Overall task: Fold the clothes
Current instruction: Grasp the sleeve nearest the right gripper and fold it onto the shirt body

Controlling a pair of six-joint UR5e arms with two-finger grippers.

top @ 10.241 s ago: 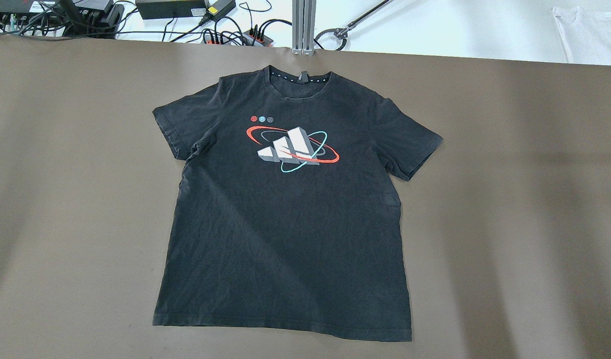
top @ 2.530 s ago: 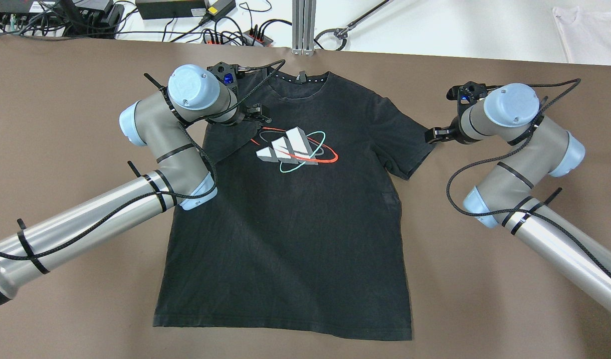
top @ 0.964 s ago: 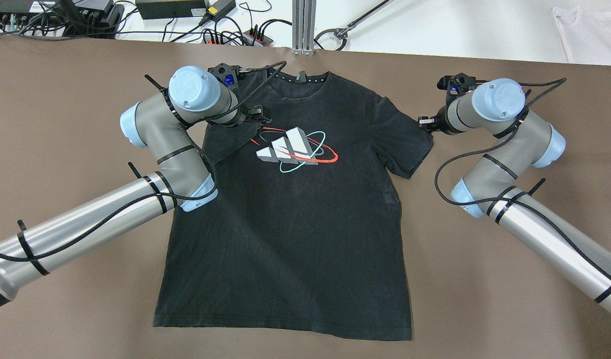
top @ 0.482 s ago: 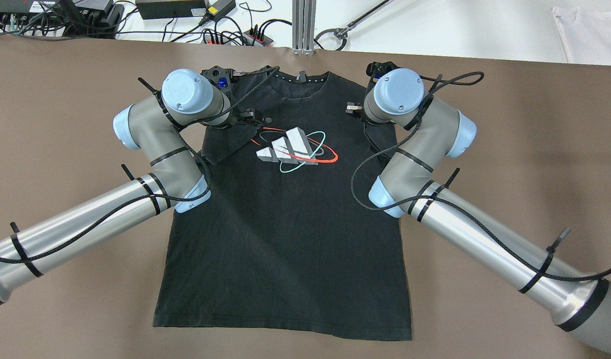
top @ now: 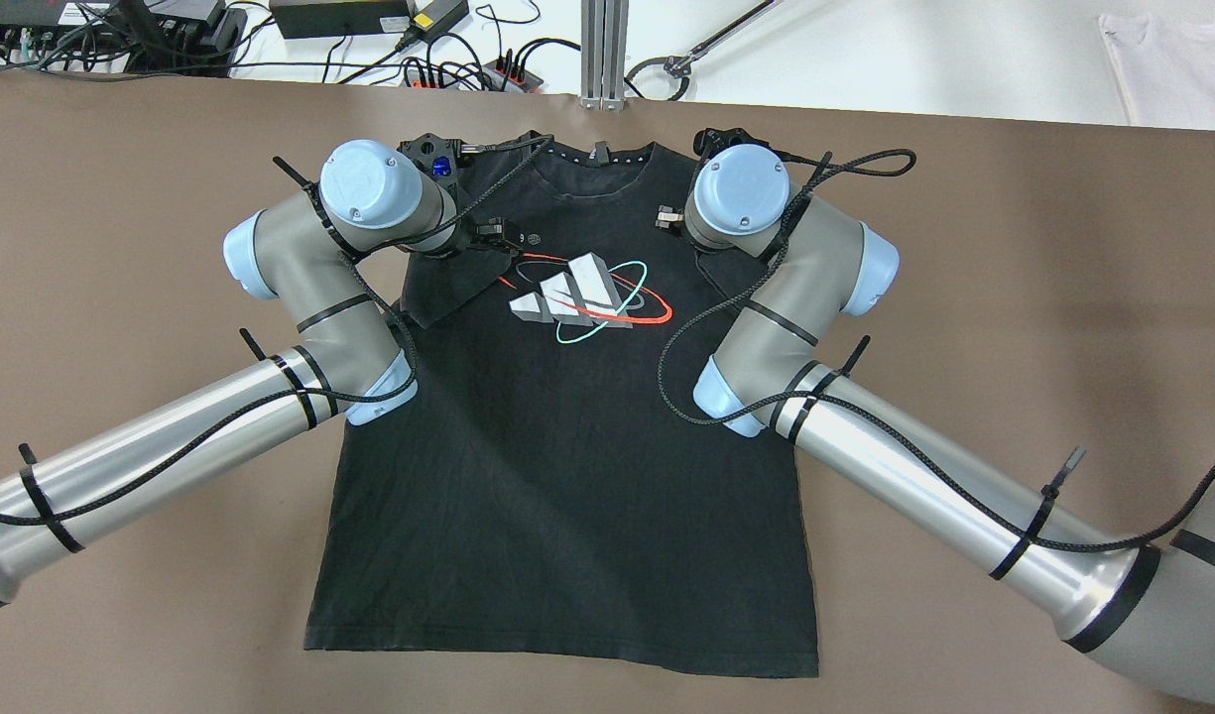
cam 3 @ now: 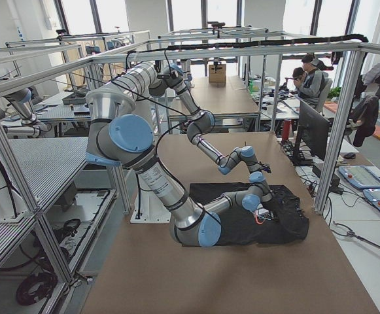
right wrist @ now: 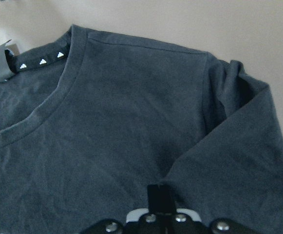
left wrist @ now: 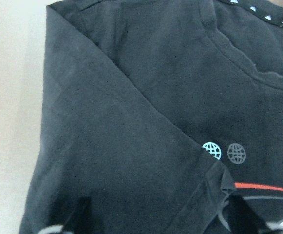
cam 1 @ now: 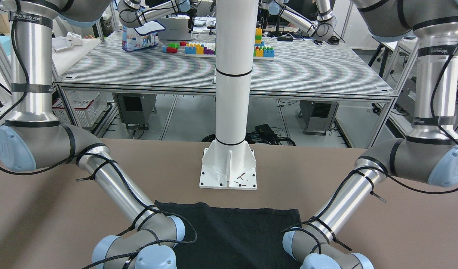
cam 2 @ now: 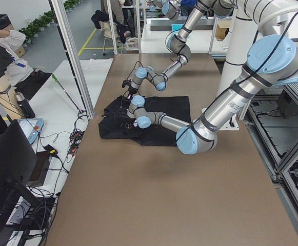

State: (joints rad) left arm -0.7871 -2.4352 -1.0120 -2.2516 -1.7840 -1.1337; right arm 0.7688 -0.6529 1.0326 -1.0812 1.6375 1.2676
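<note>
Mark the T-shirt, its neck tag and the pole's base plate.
T-shirt (top: 567, 496), overhead view, plain front below the print.
neck tag (right wrist: 5, 58), right wrist view, grey loop at the collar.
base plate (cam 1: 214, 181), front-facing view, flat white flange left of the pole.

- Both arms came in over the T-shirt, which had lain flat with both sleeves spread.
- In the overhead view, the left sleeve was folded toward 3 o'clock onto the chest.
- The right gripper, pinching the right sleeve, travelled toward 9 o'clock from the shirt's outer edge. This laid that sleeve over the chest.
- The left gripper backed slightly toward 9 o'clock.
</note>
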